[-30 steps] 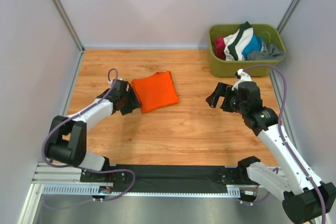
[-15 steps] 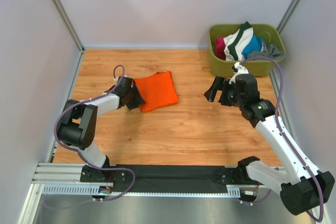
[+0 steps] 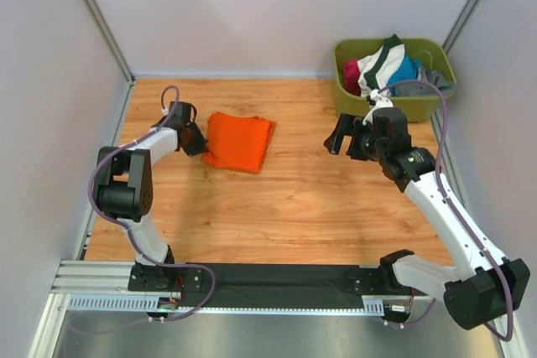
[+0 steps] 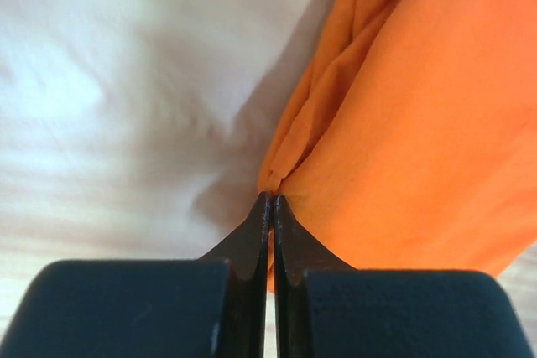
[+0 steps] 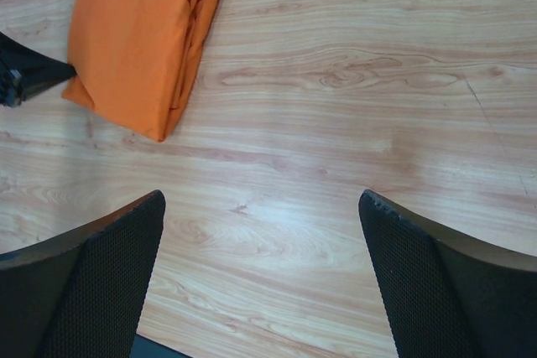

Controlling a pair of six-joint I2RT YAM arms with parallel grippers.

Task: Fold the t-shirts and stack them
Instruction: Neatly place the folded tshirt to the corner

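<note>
A folded bright orange t-shirt (image 3: 241, 142) lies on the wooden table at the back left. In the left wrist view this t-shirt (image 4: 411, 115) fills the right side. My left gripper (image 3: 197, 141) sits at its left edge. Its fingers are pressed together (image 4: 270, 200), pinching a bunched corner of the orange cloth. My right gripper (image 3: 344, 142) hovers to the right of the shirt, well apart from it. It is wide open (image 5: 260, 199) with only bare wood beneath, and the orange t-shirt (image 5: 138, 39) shows at its upper left.
An olive-green tub (image 3: 349, 100) stands at the back right corner, holding a heap of other garments (image 3: 384, 69) in white, blue, red and grey. Grey walls close in the table on the left, back and right.
My left gripper has shut on the shirt's left corner and swung toward the back left. The orange shirt has shifted and turned with it. The right gripper has crept slightly toward the back.
</note>
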